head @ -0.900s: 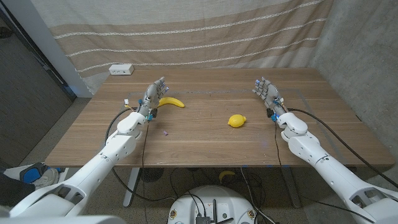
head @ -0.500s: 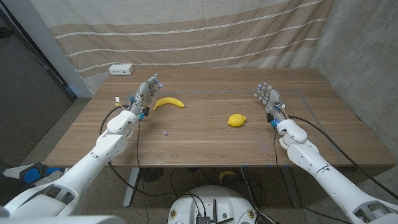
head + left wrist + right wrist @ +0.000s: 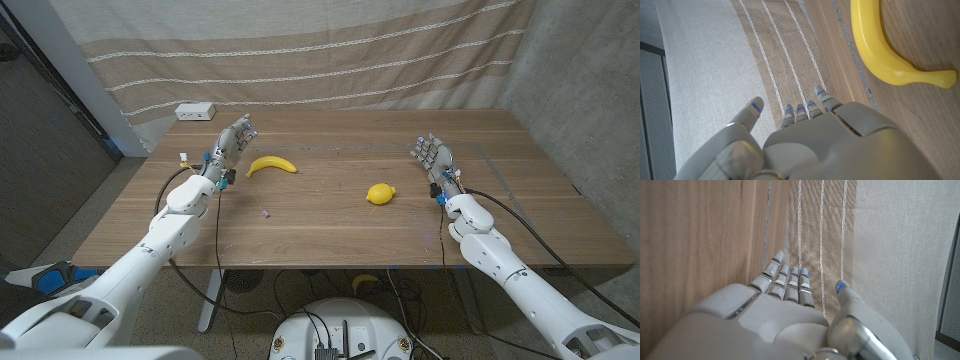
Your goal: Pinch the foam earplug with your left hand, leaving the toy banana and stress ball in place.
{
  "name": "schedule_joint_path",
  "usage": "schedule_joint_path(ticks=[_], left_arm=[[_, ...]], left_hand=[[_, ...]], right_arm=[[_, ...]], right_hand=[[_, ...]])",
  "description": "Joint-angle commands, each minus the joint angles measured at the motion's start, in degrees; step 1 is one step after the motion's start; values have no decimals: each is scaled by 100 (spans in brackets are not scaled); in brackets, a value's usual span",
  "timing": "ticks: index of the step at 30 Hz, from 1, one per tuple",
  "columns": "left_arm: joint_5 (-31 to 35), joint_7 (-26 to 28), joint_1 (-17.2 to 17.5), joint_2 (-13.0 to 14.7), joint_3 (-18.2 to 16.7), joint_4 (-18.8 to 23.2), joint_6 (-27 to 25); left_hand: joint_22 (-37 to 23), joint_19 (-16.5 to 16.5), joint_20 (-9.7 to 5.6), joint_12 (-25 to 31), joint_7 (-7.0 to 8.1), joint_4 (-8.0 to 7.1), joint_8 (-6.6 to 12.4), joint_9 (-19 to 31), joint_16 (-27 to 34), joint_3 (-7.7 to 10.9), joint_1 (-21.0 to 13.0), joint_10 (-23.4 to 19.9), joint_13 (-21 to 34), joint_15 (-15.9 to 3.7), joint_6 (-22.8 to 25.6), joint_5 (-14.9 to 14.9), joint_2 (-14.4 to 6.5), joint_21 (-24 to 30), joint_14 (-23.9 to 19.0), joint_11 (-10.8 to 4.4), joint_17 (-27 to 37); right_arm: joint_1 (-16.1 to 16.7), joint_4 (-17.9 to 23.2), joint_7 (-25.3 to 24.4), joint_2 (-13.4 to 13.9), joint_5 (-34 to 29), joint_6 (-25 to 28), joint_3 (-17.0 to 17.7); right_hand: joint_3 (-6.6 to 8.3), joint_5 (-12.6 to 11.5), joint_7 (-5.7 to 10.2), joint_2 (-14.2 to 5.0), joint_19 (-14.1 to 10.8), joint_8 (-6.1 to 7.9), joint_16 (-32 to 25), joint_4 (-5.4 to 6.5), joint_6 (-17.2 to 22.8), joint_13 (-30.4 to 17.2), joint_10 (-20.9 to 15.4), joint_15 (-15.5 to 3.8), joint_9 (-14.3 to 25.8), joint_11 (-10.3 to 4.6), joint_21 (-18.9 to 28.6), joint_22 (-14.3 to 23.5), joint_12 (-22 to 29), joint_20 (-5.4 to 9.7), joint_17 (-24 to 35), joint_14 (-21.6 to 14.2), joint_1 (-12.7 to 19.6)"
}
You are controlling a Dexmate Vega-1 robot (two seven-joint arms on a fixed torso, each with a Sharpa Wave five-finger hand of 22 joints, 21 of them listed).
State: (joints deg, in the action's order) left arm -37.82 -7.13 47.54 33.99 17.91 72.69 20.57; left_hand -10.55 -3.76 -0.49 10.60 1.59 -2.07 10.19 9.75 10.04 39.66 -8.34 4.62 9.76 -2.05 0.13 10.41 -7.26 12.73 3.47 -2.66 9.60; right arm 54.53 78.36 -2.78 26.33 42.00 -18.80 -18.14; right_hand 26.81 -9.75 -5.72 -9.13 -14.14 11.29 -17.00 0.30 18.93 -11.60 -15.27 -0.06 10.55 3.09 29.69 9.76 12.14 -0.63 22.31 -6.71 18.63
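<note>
Left hand (image 3: 231, 143) fingers (image 3: 790, 113) spread, holding nothing; right hand (image 3: 433, 157) likewise; earplug (image 3: 266, 212) untouched.

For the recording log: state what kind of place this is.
Probably a lab or test room, not a home: a bare wooden table against a hung striped cloth backdrop, a power strip at its far corner, and a concrete wall alongside.

We see even, soft indoor light across the table (image 3: 330, 225), with no glare and only faint shadows under the banana (image 3: 272, 165). The head view bends straight lines near its edges. In the wrist views the left hand (image 3: 830, 145) and right hand (image 3: 775, 325) look slightly soft up close.
</note>
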Motion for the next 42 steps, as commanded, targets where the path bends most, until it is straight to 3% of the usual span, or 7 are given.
schedule_joint_path(ticks=[1,6,10,16,30,42], left_arm=[[340,197,-106,70,68,-37,95],[711,490,-89,190,109,104,148],[999,696,-31,332,129,280,156],[1259,947,127,517,85,569,133],[1942,1386,424,957,-34,1188,47],[2402,1569,530,1163,-101,1447,54]], left_hand=[[-5,-73,87,41,196,166,20,13,33,-93,-22,-42,30,-11,22,-16,33,14,-67,-4,-3],[-8,-152,212,84,252,345,67,14,80,-186,-4,-181,32,177,206,-25,160,25,-293,51,3],[-17,-275,297,140,209,469,95,22,128,-199,-10,-395,38,247,373,-23,155,60,-574,100,10],[-24,-352,335,174,181,549,98,27,158,-192,-5,-566,43,234,469,-23,133,79,-805,136,19],[-33,-473,391,197,177,637,115,31,155,-178,14,-757,48,236,640,-28,107,113,-996,142,29],[-36,-498,397,189,190,679,116,31,141,-168,17,-800,50,220,704,-30,96,116,-1041,143,31]], right_arm=[[15,5,-89,-23,-6,22,14],[74,95,-142,3,2,63,26],[124,162,-170,25,0,82,30],[197,241,-185,46,9,78,41],[312,410,-249,98,-25,100,36],[288,376,-279,55,-65,72,7]], right_hand=[[2,-41,-40,-9,-72,9,-48,-24,45,-15,-81,58,13,25,-33,11,37,-49,-9,-92,-25],[-5,-47,-56,4,-88,10,-63,-57,56,-15,-120,122,13,56,-47,13,45,-111,-24,-156,-24],[-4,-55,-68,13,-105,19,-69,-95,87,-15,-150,147,13,80,-56,15,50,-139,-39,-195,-9],[0,-68,-73,23,-140,24,-75,-148,112,-15,-199,163,13,104,-63,17,61,-175,-58,-242,15],[34,-105,-100,18,-187,41,-66,-282,189,-15,-275,180,13,138,-90,19,70,-200,-101,-293,100],[63,-131,-103,5,-192,57,-59,-374,261,-16,-347,176,13,170,-119,21,84,-207,-128,-318,163]])
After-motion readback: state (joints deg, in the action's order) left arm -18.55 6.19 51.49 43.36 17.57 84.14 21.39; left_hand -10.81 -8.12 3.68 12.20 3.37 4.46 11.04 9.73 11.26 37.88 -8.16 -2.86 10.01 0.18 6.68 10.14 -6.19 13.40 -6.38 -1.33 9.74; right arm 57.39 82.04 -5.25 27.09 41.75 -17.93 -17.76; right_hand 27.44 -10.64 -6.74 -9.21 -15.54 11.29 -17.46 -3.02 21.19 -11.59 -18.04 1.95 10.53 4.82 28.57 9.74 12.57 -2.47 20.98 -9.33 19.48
